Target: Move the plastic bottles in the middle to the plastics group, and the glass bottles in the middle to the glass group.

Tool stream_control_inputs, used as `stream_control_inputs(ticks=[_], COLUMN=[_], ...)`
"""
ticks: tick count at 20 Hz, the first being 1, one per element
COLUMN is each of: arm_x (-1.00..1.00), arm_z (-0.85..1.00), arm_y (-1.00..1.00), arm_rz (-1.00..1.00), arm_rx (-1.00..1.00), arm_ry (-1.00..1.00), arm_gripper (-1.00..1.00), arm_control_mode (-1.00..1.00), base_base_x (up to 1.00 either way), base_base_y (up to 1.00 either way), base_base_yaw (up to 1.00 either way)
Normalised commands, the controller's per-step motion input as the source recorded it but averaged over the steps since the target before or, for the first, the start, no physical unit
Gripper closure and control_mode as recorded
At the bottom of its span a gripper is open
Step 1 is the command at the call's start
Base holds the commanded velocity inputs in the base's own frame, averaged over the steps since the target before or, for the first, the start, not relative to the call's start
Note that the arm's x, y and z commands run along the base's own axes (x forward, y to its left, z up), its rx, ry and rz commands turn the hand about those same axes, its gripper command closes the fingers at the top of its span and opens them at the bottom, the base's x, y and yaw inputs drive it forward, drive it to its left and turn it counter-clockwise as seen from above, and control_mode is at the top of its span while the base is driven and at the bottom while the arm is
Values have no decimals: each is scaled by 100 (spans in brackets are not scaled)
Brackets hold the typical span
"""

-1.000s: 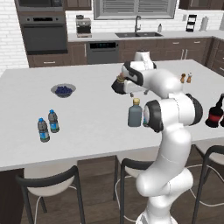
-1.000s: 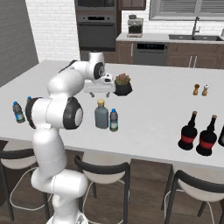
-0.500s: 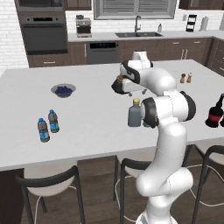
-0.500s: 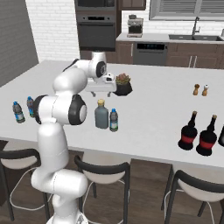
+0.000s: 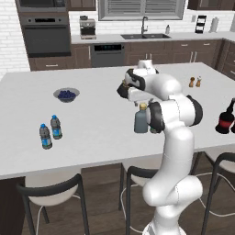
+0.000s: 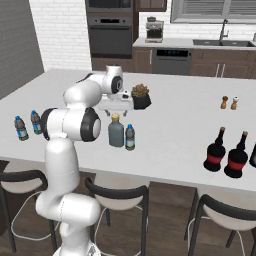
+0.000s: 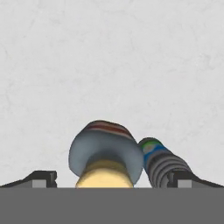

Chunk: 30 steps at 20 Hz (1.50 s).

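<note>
Approach step: end effector (image 7: 112, 179), jaws wide apart and empty, hovers over the grey flask (image 6: 116, 132); next, descend to straddle its tan cap (image 7: 105, 174).

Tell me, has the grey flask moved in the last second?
No. The flask stands in the same spot, still right beside the water bottle and in front of the plant.

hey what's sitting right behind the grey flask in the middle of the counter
Behind the grey flask stands a small potted plant in a dark pot, farther back on the counter. The arm crosses above that gap, covering part of the countertop between them.
</note>
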Motion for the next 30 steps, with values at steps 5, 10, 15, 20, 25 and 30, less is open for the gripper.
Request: stream_control_inputs(ticks=[5,10,15,20,25,30], arm_x=[0,0,-1,-5,0,1], arm_z=[-19,-1,5,23,5,-28], arm_y=[0,0,0,1,0,0], arm_rz=[0,0,0,0,0,0], arm_rx=[0,0,0,0,0,0], arm_ry=[0,0,0,0,0,-3], arm_gripper=[-100,-100,-100,-100,-100,-100], arm_control_mode=[-100,-100,-100,-100,-100,-100], base_base_x=[0,0,0,0,0,0], base_base_y=[0,0,0,0,0,0], base_base_yaw=[0,0,0,0,0,0])
